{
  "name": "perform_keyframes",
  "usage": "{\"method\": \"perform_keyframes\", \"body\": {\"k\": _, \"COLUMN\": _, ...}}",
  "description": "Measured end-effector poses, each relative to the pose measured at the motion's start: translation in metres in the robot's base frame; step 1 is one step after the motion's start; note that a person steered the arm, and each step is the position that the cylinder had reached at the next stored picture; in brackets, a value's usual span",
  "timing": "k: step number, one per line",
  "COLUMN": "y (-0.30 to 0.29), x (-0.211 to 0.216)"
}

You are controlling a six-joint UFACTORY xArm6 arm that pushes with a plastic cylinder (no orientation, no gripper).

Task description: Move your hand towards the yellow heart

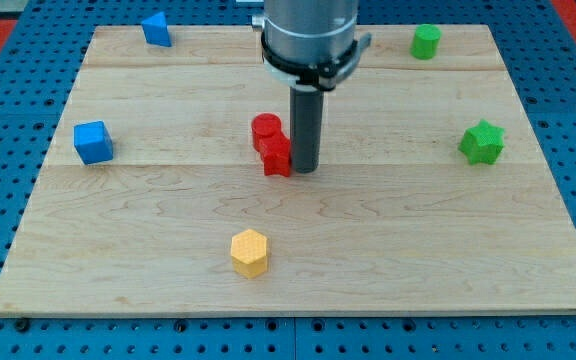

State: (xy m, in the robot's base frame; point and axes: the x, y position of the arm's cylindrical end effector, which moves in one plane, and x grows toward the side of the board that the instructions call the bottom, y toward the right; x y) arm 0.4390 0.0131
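Yellow, the block the task calls the heart [249, 252] sits alone near the front of the wooden counter [388, 250], a little left of centre; its shape reads more like a hexagon from here. My tip [304, 168] rests mid-board, touching the right side of two red blocks [271, 145], well apart from the yellow one. There is no gripper on this arm, only the rod, holding nothing. I judge the approach barely begun: the whole run forward and slightly left remains.

yellow block [249, 252] | faceted, heart shape unclear | lies alone, view's bottom-centre
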Motion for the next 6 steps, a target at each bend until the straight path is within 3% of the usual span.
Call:
{"method": "perform_keyframes", "body": {"k": 1, "y": 0.060, "x": 0.004}}
{"method": "perform_keyframes", "body": {"k": 3, "y": 0.123, "x": -0.146}}
{"method": "perform_keyframes", "body": {"k": 5, "y": 0.109, "x": -0.237}}
{"method": "perform_keyframes", "body": {"k": 6, "y": 0.082, "x": -0.247}}
